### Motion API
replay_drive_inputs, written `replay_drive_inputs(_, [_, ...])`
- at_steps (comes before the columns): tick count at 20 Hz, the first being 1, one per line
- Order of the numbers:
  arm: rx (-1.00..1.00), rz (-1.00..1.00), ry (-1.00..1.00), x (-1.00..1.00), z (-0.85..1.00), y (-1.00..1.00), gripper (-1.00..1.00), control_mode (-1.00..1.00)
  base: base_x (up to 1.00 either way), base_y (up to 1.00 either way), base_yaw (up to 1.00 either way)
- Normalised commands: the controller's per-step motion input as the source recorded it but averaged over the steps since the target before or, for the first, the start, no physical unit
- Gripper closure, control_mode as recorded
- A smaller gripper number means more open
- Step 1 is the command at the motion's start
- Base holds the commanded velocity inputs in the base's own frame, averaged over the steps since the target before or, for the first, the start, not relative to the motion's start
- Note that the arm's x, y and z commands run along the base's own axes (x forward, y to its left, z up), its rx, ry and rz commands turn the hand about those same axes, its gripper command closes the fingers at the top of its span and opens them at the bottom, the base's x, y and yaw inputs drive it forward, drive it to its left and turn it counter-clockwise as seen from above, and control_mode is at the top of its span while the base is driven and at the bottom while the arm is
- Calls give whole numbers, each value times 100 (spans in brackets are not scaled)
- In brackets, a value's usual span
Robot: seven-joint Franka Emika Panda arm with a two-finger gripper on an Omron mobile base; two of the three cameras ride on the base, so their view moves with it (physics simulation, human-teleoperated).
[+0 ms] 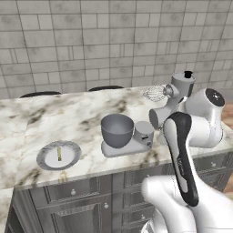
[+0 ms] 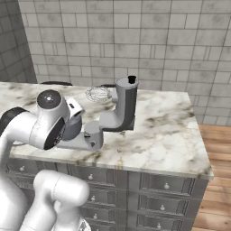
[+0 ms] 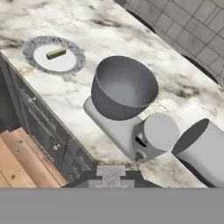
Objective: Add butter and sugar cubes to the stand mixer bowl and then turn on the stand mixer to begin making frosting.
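Note:
The stand mixer bowl sits on the stand mixer's flat base, and I see nothing inside it. The stand mixer has its head tilted up, with the whisk lifted clear of the bowl. The butter lies on a round grey plate left of the mixer. My gripper hovers above the counter's front edge near the mixer base. Its fingers are shut on a small pale block that looks like a sugar cube.
The marble counter stops short of a tiled back wall. Drawers line its front. Wooden floor lies off the counter's right end. My own arm hides part of the mixer in both base views.

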Motion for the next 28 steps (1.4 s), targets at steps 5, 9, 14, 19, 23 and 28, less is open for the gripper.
replay_drive_inputs(5, [-15,0,29,36,14,76,100,-100,0,0,0])
replay_drive_inputs(9, [-12,-2,28,59,0,55,100,-100,0,0,0])
replay_drive_inputs(14, [-11,-3,23,69,0,38,100,-100,0,0,0])
replay_drive_inputs(19, [-10,-4,18,64,-5,21,100,-100,0,0,0])
replay_drive_inputs(23, [-5,-3,5,56,-36,2,100,-100,0,0,0])
replay_drive_inputs(28, [0,-2,0,47,-49,0,100,-100,0,0,0])
